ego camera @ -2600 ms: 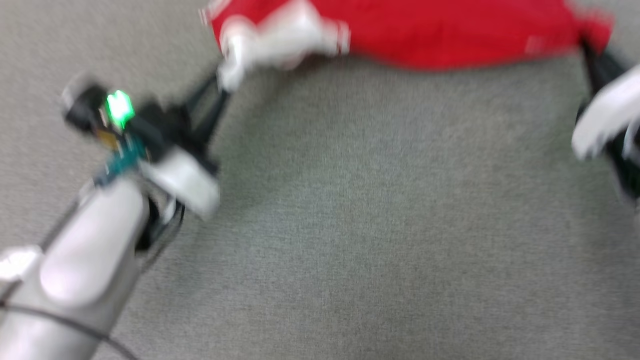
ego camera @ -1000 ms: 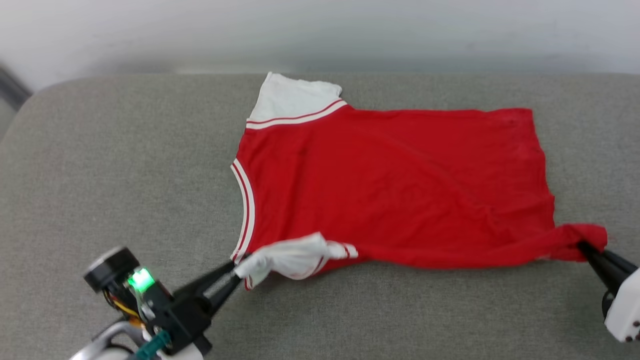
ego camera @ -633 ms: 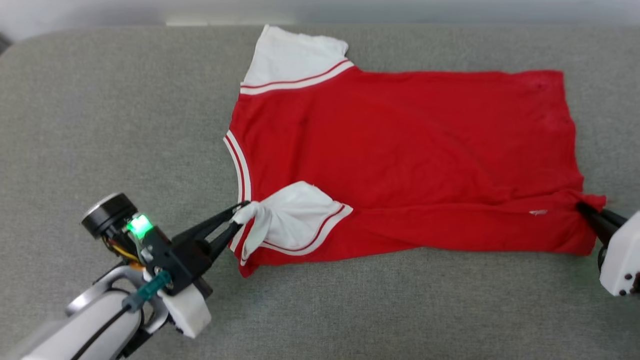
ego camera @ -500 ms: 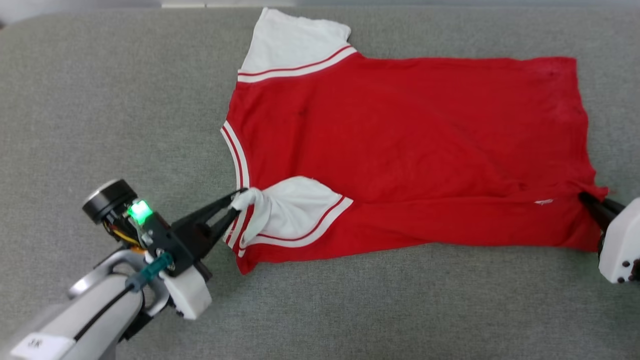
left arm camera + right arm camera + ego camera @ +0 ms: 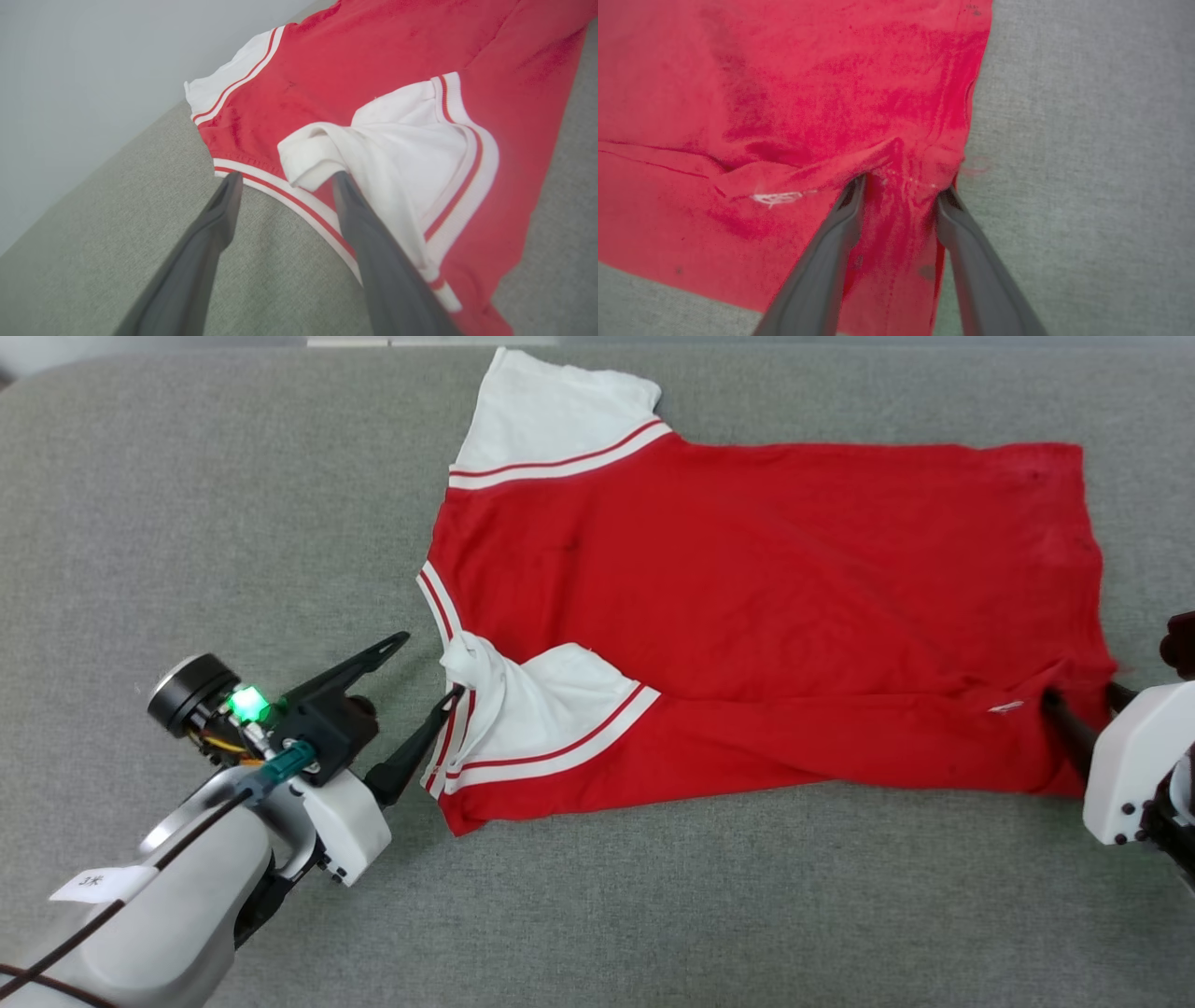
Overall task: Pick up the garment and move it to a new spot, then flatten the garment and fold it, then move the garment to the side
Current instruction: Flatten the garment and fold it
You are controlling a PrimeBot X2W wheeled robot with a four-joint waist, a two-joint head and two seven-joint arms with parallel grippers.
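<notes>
Head view, item one: bright red jersey T-shirt with short white sleeves and red-white stripe trim (image 5: 766,607). It lay spread on the grey woven cushion surface (image 5: 187,523), collar toward your left arm, hem toward your right, no print showing. The far sleeve was flat. The near sleeve (image 5: 532,709) was doubled over onto the red body, its tip crumpled. Condition: mostly smooth, with a ridge along the near edge, so by my reading the flattening was not finished.

Item two: left gripper (image 5: 429,664), fingers spread wide and empty, one finger touching the collar trim beside the crumpled sleeve tip. You probably let go here so the cloth could settle.

Item three: right gripper (image 5: 1083,695), fingers parted astride the near hem corner. The right wrist view showed the cloth lying loose between them rather than pinched.

Changes against half a second before: your left fingers had been clamped on the sleeve tip and your right on the hem corner. Both had since let go, and the shirt lay much where it was.
</notes>
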